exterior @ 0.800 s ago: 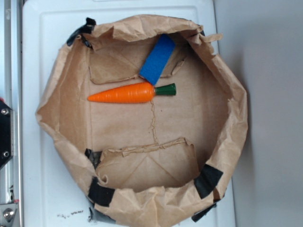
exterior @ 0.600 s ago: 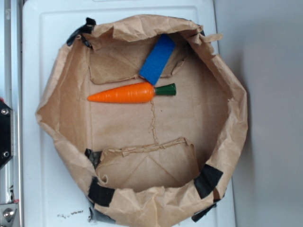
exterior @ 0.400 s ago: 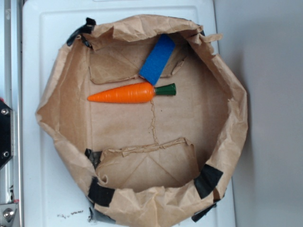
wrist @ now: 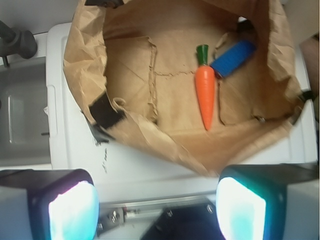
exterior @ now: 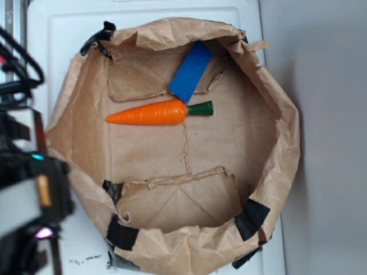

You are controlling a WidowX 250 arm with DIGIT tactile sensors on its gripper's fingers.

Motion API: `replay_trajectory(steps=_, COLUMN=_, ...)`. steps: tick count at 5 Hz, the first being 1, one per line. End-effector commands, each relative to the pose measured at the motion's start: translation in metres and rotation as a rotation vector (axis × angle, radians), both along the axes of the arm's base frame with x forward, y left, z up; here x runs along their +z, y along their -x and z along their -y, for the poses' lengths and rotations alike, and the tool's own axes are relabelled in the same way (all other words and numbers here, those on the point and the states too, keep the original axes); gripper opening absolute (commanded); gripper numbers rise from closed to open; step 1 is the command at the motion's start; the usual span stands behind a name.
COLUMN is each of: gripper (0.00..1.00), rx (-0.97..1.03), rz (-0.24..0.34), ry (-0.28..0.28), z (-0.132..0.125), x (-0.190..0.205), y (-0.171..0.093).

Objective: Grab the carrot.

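Black blurred robot arm (exterior: 26,189), left edge of exterior view.
Black cables looped above it, small cyan and pink lights on housing; wrist view shows black-framed gripper (wrist: 157,207), two fingers (wrist: 72,210) with glowing pale-cyan pads.

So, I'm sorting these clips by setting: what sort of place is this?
Probably a robot test bench: a toy carrot and blue block in a taped paper bag on a white tray.
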State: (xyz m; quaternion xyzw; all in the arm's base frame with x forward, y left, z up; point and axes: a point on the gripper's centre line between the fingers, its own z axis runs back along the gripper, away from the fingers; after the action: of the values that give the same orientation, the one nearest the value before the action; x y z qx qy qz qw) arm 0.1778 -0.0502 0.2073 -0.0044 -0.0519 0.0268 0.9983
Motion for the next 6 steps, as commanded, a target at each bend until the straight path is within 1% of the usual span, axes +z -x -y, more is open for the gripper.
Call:
replay_trajectory(steps=1, gripper=1.0, rx=-0.068, rz=0.062, ry=0.003, z=-0.009, x=-0.046, y=-0.06)
replay_trajectory(steps=2, gripper=1.0, rx=-0.073, rz=0.059, ry=0.004, z=-0.045, x=-0.067, y=-0.079)
replay_trajectory(steps=3, gripper=1.0, rx=-0.085, rz=0.084, ry=-0.033, z=-0.064, x=-0.073, y=-0.086)
replay_trajectory(steps=6, gripper=1.0, rx=-0.085, rz=0.084, ry=-0.033, z=-0.064, x=-0.073, y=-0.086)
